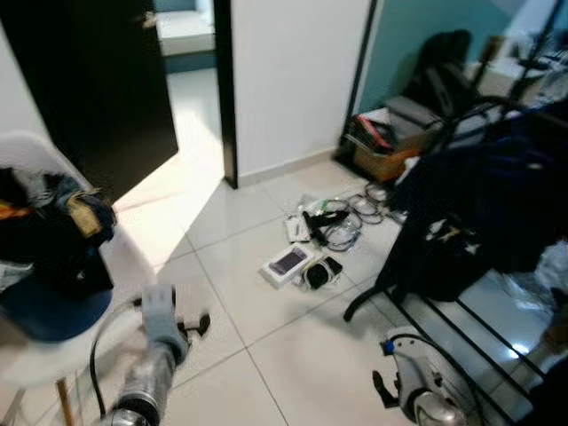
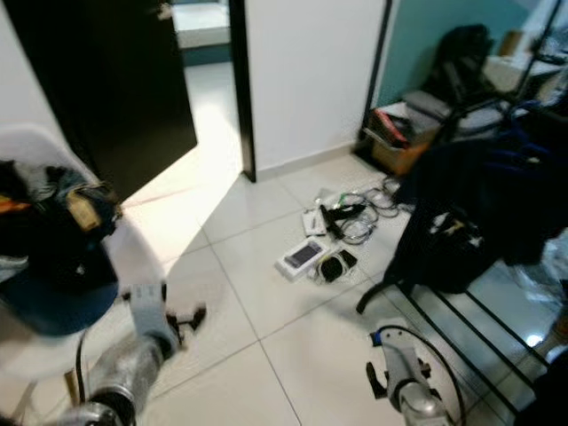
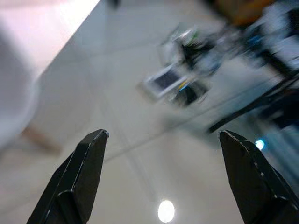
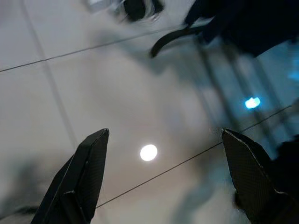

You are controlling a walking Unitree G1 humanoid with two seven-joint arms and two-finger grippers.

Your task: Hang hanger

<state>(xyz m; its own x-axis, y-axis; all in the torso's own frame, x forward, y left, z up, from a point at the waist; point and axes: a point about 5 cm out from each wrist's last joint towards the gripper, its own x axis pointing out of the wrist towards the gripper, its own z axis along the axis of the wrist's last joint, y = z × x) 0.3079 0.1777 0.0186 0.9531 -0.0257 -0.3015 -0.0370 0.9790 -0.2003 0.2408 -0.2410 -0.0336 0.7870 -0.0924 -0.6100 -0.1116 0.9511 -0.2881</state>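
Observation: the robot stands on a pale tiled floor (image 1: pixel 266 355) in a cluttered room. Both arms are held low and forward.

Left gripper (image 3: pixel 163 140): fingers spread wide apart, nothing between them, aimed over bare tile. In the head view it sits at about 7 o'clock.

Right gripper (image 4: pixel 163 135): fingers likewise spread, holding nothing, pointing down at the tile near the foot of the rack. In the head view its arm sits at about 5 o'clock.

Surroundings: a white chair (image 1: pixel 133 257) piled with dark clothing (image 1: pixel 53 240) stands at 9 o'clock. A clothes rack (image 1: pixel 497 177) draped with dark garments occupies 3 o'clock, its black base bars (image 1: pixel 444 324) running across the floor towards 5 o'clock. Near the centre of the floor lies a scatter of small items: a flat box (image 1: pixel 286 264) and a tangle of cables (image 1: pixel 342 222). A black door (image 1: pixel 98 89) stands open at 11 o'clock.

Task object: no hanger can be identified with confidence. One may lie among the clothing on the chair or on the rack, but blur prevents confirmation.

Progress assessment: the task appears to be at its very start. Nothing is held and nothing has visibly been hung. Remaining, in my judgement: locate the hanger, grasp it, carry it to the rack and hook it on the rail.
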